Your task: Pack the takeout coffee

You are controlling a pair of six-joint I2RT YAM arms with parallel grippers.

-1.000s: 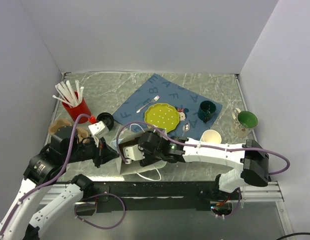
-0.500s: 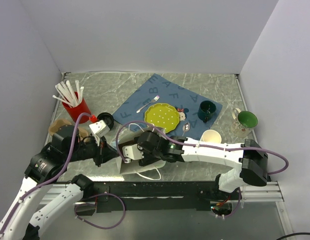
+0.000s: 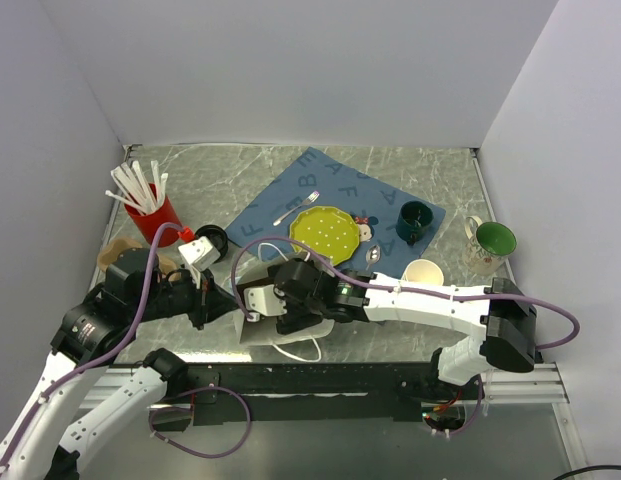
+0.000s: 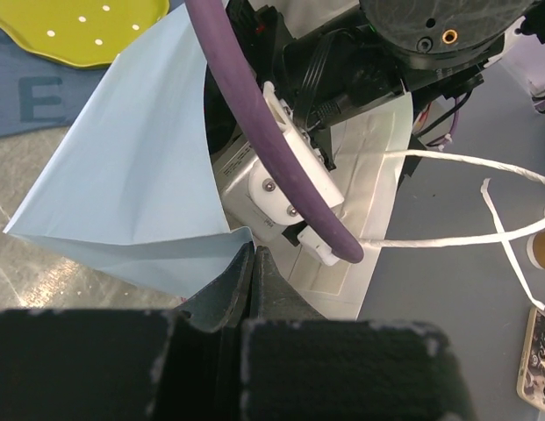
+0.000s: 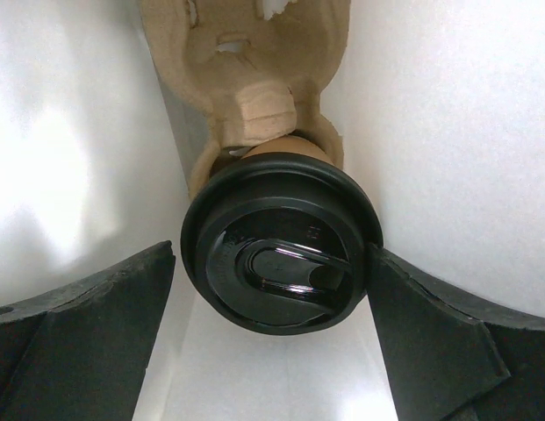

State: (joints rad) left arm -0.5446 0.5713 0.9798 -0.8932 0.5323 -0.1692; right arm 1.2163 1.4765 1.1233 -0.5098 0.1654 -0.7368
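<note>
Your right gripper (image 5: 270, 254) has just let go of the takeout coffee (image 5: 254, 219), now seated in the carrier (image 5: 246, 53) inside the bag (image 4: 140, 175) your left gripper (image 4: 254, 263) pinches open; packing looks nearly done

Tan paper cup with round black plastic lid (image 5: 281, 263): 1; moulded brown cardboard carrier (image 5: 246, 53): 1; white paper bag (image 5: 448, 132): 1; yellow round plate (image 3: 323, 233): 1; silver fork (image 3: 295, 208): 1; dark green mug (image 3: 414, 221): 1; white straws (image 3: 135, 185): perhaps eight, bunched

Bright glare inside the bag (image 5: 61, 175); foreground blurry
</note>
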